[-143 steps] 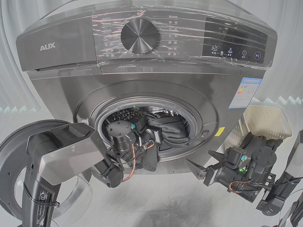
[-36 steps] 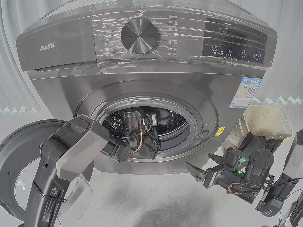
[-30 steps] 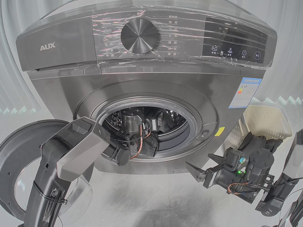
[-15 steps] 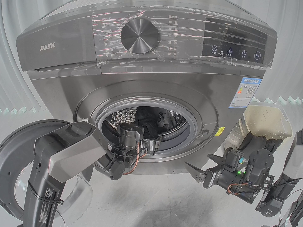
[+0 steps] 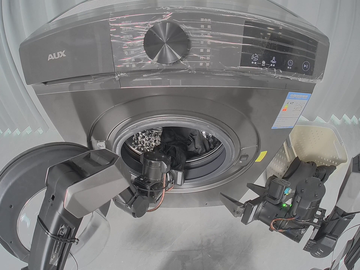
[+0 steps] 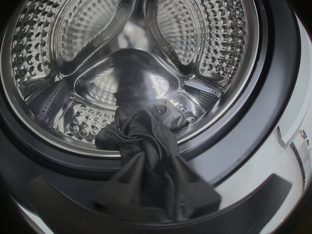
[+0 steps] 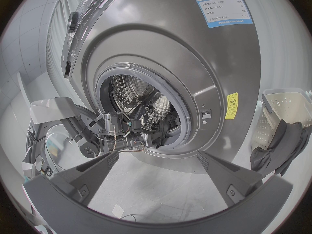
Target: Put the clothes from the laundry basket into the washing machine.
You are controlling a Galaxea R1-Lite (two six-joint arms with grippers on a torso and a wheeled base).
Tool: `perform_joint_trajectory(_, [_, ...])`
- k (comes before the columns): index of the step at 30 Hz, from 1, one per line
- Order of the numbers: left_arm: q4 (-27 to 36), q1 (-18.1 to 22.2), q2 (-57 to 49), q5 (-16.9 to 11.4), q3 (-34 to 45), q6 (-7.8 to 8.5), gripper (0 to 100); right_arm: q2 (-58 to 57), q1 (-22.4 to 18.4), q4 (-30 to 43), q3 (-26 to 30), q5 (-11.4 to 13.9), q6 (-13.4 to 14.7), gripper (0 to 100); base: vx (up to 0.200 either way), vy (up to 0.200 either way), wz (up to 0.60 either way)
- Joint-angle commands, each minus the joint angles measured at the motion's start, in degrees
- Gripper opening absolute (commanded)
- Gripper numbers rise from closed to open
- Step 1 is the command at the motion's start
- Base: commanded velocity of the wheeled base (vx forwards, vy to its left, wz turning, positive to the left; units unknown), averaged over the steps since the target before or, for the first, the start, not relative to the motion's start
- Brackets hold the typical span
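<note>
We are looking at the washing machine, its round door standing open at the left. A black garment is lying bunched in the near part of the drum, and one fold is spilling over the dark door seal toward us. The left gripper is hovering just in front of the lower rim of the opening, right below that hanging fold. We can see that its jaws are partly apart and closing on the cloth, though dark fabric and dark metal are blending together there. The right gripper is hanging low at the right of the machine, above the pale floor, and its jaws are standing wide apart. Farther right, the cream laundry basket is sitting beside the machine — a dark grey garment is draping over its near rim.
</note>
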Motion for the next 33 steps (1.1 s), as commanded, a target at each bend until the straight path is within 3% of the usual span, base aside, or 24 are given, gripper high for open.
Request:
perform_joint_trajectory(1, [0.0,0.1,0.4,0.0,-0.4,-0.03,0,0.0,0.1,0.0,0.0,0.0,0.0,100,0.0,0.0,0.0])
perform_joint_trajectory(6, [-2.3,0.3,1.1,1.1,-7.8,-0.91,0,0.0,0.1,0.0,0.0,0.0,0.0,100,0.0,0.0,0.0])
perform_joint_trajectory(14, [-4.0,3.5,4.5,2.4,-20.3,-0.65,0,-0.1,-0.6,-0.1,0.0,0.1,0.1,100,0.0,0.0,0.0])
perform_joint_trajectory(28, [-3.9,4.7,6.7,2.4,-23.2,-0.74,0,0.0,-0.6,-0.1,-0.1,0.2,0.1,100,0.0,0.0,0.0])
perform_joint_trajectory(29, [-3.9,4.7,6.6,2.4,-23.1,-0.83,100,0.0,-0.6,-0.1,-0.1,0.2,0.1,100,0.0,0.0,0.0])
perform_joint_trajectory(33, [-4.0,4.4,6.5,2.4,-22.9,-1.27,100,-0.1,-0.6,-0.1,-0.1,0.2,0.2,100,0.0,0.0,0.0])
